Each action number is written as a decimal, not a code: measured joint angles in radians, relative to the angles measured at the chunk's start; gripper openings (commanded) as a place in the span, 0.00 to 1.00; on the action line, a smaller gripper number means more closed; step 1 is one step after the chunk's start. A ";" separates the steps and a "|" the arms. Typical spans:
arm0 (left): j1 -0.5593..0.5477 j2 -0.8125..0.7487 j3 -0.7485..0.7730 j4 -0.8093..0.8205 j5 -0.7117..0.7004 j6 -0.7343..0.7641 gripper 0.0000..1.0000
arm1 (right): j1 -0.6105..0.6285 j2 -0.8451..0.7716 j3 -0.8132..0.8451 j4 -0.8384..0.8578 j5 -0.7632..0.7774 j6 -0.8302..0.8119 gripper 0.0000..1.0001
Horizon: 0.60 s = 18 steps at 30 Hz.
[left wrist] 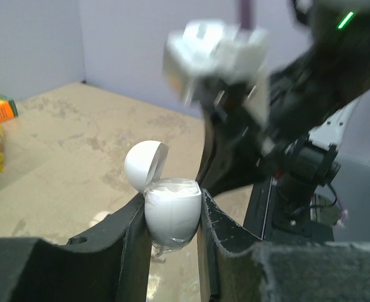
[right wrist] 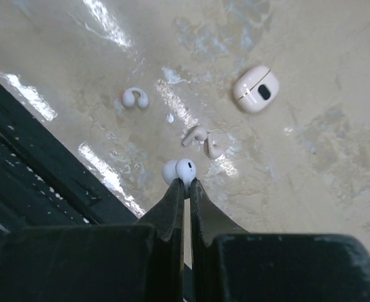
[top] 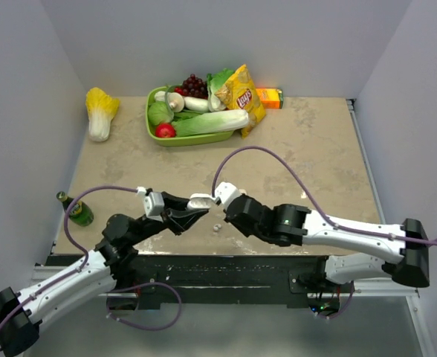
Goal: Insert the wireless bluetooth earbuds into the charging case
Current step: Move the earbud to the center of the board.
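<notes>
Left tool (top: 192, 210): clamped on the body of the charging case (left wrist: 172, 214), which it holds off the surface at lower centre of the top view.
Lid (left wrist: 145, 163): open, tilted toward the upper left in the left wrist view.
Right tool (right wrist: 185, 184): closed on one of the wireless bluetooth earbuds (right wrist: 180, 170), pinched at the fingertips, just beside the case in the top view.
Step in hand: judged to be seating the pinched earbud. Align over the case mouth, descend straight, and release only once it is seated.
Pocket: hidden, so confirm orientation before descent.
Obstruction: the raised lid borders the approach. Enter from the side opposite the hinge.
Surface below: one loose earbud (right wrist: 135, 97) and a second loose earbud (right wrist: 201, 137) lie apart. A white pebble-shaped piece (right wrist: 255, 89) of unclear identity lies at upper right.
Left edge: green bottle (top: 77, 210), well apart.
Far side: green tray (top: 189, 140), chip bag (top: 241, 95), orange box (top: 270, 97) and cabbage (top: 99, 111). No interference expected.
</notes>
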 measured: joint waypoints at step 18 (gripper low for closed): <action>0.007 -0.184 -0.152 0.174 -0.168 -0.136 0.00 | -0.249 0.510 0.010 0.362 -0.290 -0.026 0.00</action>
